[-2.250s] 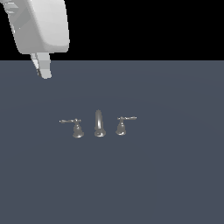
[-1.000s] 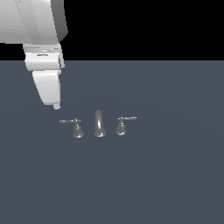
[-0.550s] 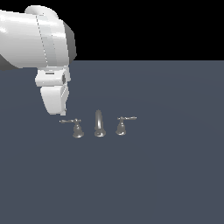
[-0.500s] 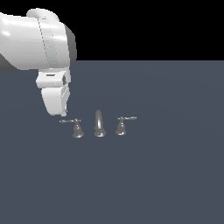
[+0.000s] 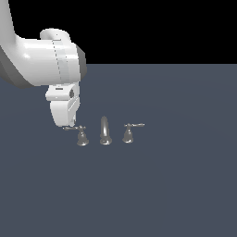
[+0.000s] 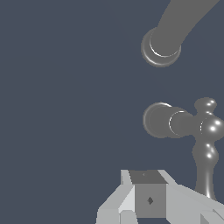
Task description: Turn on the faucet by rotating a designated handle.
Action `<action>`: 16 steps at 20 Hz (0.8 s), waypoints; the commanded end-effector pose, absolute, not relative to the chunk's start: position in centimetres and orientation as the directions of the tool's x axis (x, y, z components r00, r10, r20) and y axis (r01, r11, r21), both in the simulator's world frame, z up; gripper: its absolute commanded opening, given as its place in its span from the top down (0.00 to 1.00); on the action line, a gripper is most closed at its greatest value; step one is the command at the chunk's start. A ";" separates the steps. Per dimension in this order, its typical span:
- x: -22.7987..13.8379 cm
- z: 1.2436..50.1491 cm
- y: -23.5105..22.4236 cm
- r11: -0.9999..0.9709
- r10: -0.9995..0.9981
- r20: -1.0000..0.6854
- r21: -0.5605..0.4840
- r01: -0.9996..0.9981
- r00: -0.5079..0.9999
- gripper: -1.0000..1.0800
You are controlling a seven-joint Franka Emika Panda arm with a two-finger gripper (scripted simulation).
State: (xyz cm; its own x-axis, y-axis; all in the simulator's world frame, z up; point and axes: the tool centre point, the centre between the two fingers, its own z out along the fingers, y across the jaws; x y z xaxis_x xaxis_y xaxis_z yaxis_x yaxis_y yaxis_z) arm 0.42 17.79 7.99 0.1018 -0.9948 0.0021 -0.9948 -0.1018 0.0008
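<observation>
The chrome faucet stands mid-surface in the exterior view: a slim spout point(image 5: 105, 131) between two lever handles. The handle point(image 5: 82, 135) with the lever sticking out toward the exterior view's left is beside the spout; its twin point(image 5: 128, 133) has its lever pointing right. My gripper point(image 5: 71, 124) hangs low over the tip of the left handle's lever, its fingers mostly hidden by the white hand. In the wrist view the handle's base point(image 6: 168, 121) and lever point(image 6: 204, 168) lie just beside my gripper point(image 6: 148, 188), whose fingers are together and hold nothing. The spout point(image 6: 164, 41) lies beyond.
The faucet set sits on a flat dark grey surface point(image 5: 176, 185). My bulky white arm point(image 5: 41, 60) fills the exterior view's upper left, above the left handle.
My arm has come down from the upper left and swung toward the faucet. The gripper now sits by the left handle's lever tip. The faucet has not moved.
</observation>
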 end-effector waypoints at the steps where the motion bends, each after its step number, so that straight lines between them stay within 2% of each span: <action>1: 0.8 7.7 17.7 -0.088 -0.996 0.001 0.000 -0.996 0.088 1.00; 8: 0.9 7.7 17.7 -0.085 -0.996 0.001 0.000 -0.996 0.085 1.00; 16: -2.0 7.7 18.9 -0.085 -0.996 0.001 0.000 -0.996 0.085 1.00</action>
State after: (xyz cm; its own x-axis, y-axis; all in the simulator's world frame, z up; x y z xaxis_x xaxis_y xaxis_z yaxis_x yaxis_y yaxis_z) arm -1.32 18.54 7.66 0.0829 -0.9966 0.0007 -0.9966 -0.0829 -0.0014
